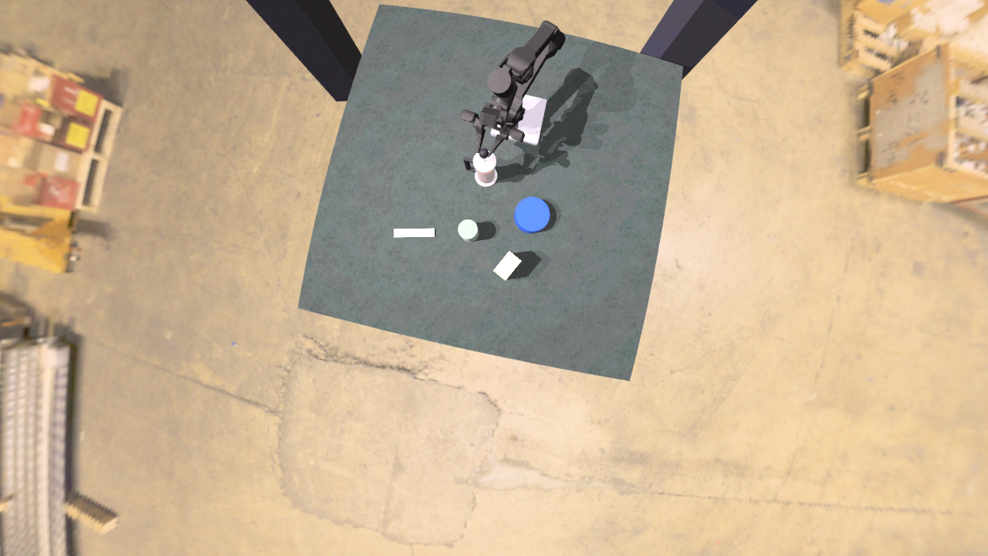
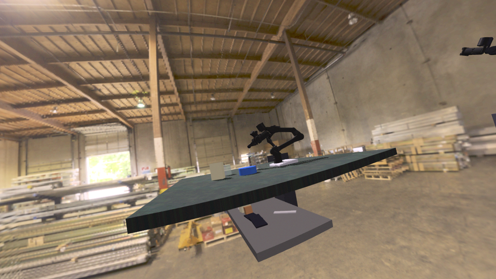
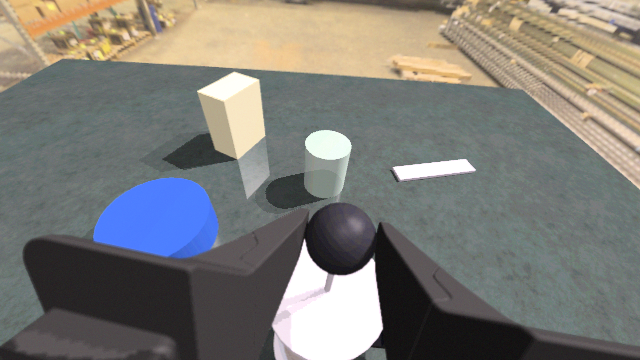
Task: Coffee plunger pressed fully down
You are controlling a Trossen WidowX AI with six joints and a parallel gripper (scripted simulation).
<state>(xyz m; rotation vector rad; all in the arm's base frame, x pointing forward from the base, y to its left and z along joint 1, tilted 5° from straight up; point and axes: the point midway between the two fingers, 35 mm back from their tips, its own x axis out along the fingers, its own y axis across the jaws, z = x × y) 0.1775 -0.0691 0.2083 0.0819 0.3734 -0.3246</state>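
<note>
The coffee press (image 1: 485, 176) (image 3: 327, 320) is seen standing upright on the counter (image 1: 414, 290) (image 2: 214, 194) (image 3: 475, 125), near the arm's base and beyond the blue disc (image 1: 532, 214) (image 2: 247, 170) (image 3: 160, 217) and the pale green cylinder (image 1: 467, 230) (image 3: 326, 165) when viewed from the far end. Its dark round knob (image 1: 483, 153) (image 3: 341, 238) is held between the jaws (image 1: 484, 152) (image 2: 248, 147), one on either side; a length of thin rod is exposed between knob and white lid, so the plunger is judged not fully down. The knob is probably hard and smooth — liable to slip if gripped off its widest part — and is best taken at its equator. The rod is likely stiff along its length but easily levered sideways; the body is presumably light and perhaps fragile. Force is therefore best directed straight down the rod — slowly, without side load — before the knob is released.
</note>
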